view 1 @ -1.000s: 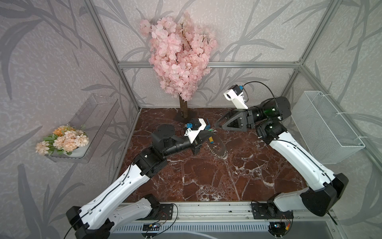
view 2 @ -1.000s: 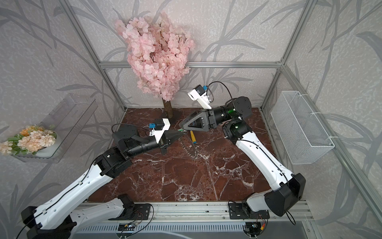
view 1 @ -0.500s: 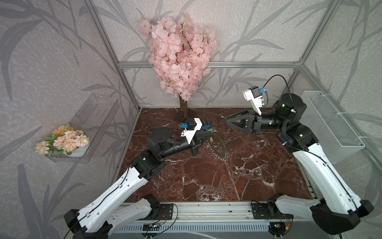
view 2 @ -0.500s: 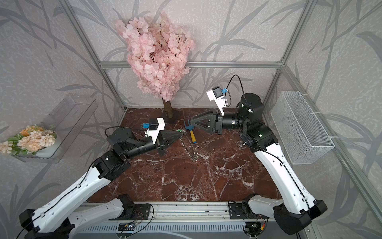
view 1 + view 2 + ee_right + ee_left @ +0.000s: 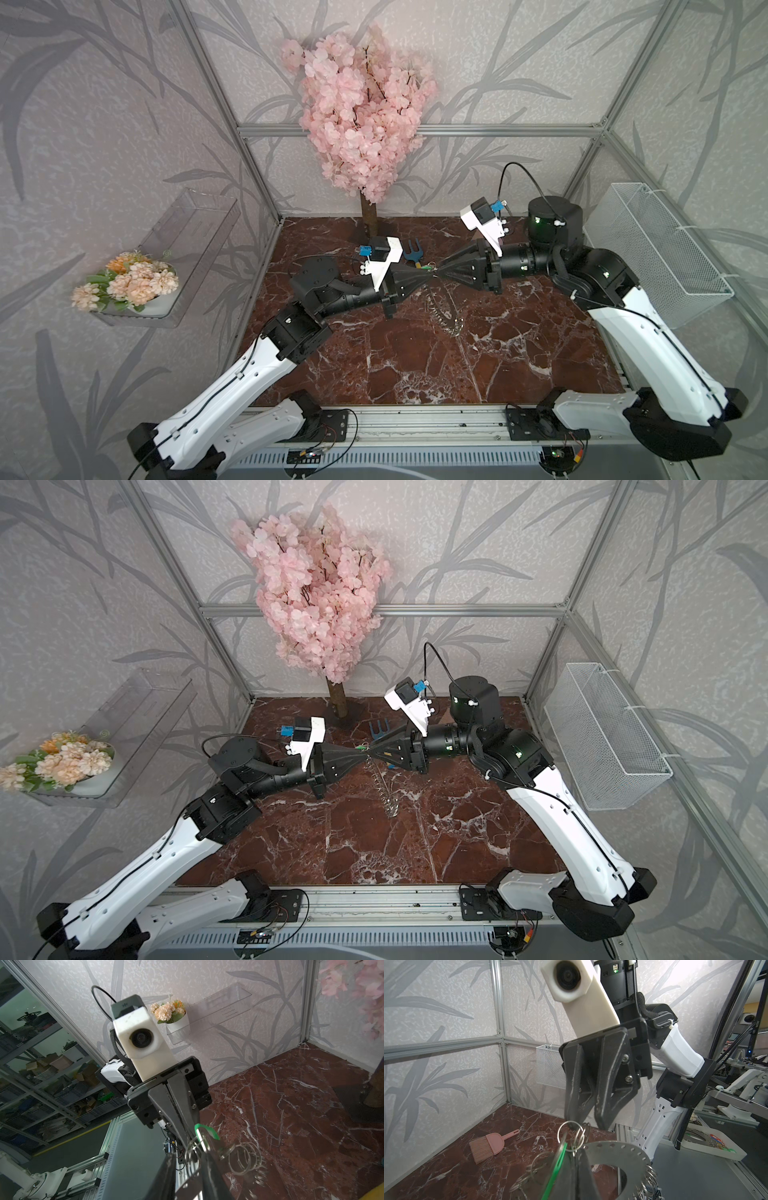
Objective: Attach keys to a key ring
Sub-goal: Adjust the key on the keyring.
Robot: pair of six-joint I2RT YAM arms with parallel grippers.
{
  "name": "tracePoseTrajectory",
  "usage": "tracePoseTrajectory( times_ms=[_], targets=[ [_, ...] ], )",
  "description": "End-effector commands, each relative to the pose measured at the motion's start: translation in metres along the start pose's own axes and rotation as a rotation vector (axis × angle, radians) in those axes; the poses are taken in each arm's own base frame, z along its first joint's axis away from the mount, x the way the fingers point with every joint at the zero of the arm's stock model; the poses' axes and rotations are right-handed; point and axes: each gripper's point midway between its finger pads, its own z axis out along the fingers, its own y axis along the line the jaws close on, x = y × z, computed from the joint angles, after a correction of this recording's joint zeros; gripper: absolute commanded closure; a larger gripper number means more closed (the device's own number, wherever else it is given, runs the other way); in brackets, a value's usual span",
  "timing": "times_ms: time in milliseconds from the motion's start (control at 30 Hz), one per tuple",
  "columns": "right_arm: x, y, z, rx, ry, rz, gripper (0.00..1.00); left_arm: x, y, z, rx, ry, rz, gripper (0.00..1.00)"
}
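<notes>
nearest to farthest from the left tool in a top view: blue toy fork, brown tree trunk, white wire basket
1. Blue toy fork, just behind left tool.
2. Brown tree trunk, back wall.
3. White wire basket, right wall.

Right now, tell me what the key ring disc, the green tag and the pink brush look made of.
The key ring disc: metal, seemingly; flat matte grey with punched holes. The green tag: likely plastic; bright, slightly translucent. The pink brush: probably plastic handle, matte; bristle fibre unclear.

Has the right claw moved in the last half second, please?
Yes: the right claw has moved away from the wire basket, toward the left claw.
</notes>
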Motion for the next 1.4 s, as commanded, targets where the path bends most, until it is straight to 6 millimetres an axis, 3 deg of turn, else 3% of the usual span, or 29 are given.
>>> tracePoseTrajectory(
  times_ms=[0, 100, 233, 400, 500, 633, 700, 833, 900, 1133, 1367],
  targets=[
    [0.001, 0.001, -0.004, 0.034, 0.014, -0.038, 0.73, -0.037, -0.015, -0.009, 0.041, -0.095, 0.041, 1.0],
    [0.005, 0.001, -0.002, 0.025, 0.03, -0.032, 0.73, -0.038, -0.016, -0.009, 0.043, -0.098, 0.038, 1.0],
    [0.009, 0.004, 0.001, 0.017, 0.049, -0.038, 0.83, -0.038, -0.015, -0.008, 0.046, -0.097, 0.035, 1.0],
    [0.011, 0.009, 0.008, 0.002, 0.066, -0.048, 0.85, -0.036, -0.015, -0.007, 0.05, -0.091, 0.032, 1.0],
    [0.013, 0.01, 0.013, 0.007, 0.087, -0.063, 0.98, -0.036, -0.014, -0.007, 0.048, -0.09, 0.033, 1.0],
    [0.015, 0.007, 0.012, 0.035, 0.09, -0.085, 1.0, -0.036, -0.01, -0.009, 0.015, -0.087, 0.042, 0.98],
    [0.014, 0.007, 0.01, 0.052, 0.083, -0.096, 1.0, -0.035, -0.008, -0.012, -0.012, -0.08, 0.047, 0.87],
    [0.013, 0.006, 0.005, 0.083, 0.084, -0.106, 1.0, -0.029, 0.0, -0.022, -0.088, -0.06, 0.061, 0.48],
    [0.011, 0.005, 0.002, 0.098, 0.084, -0.109, 1.0, -0.025, 0.004, -0.027, -0.123, -0.048, 0.07, 0.36],
    [0.009, 0.007, 0.0, 0.103, 0.093, -0.112, 1.0, -0.025, 0.008, -0.039, -0.187, -0.036, 0.096, 0.27],
    [0.009, 0.007, 0.001, 0.104, 0.105, -0.106, 1.0, -0.022, 0.008, -0.033, -0.163, -0.026, 0.086, 0.22]
  ],
)
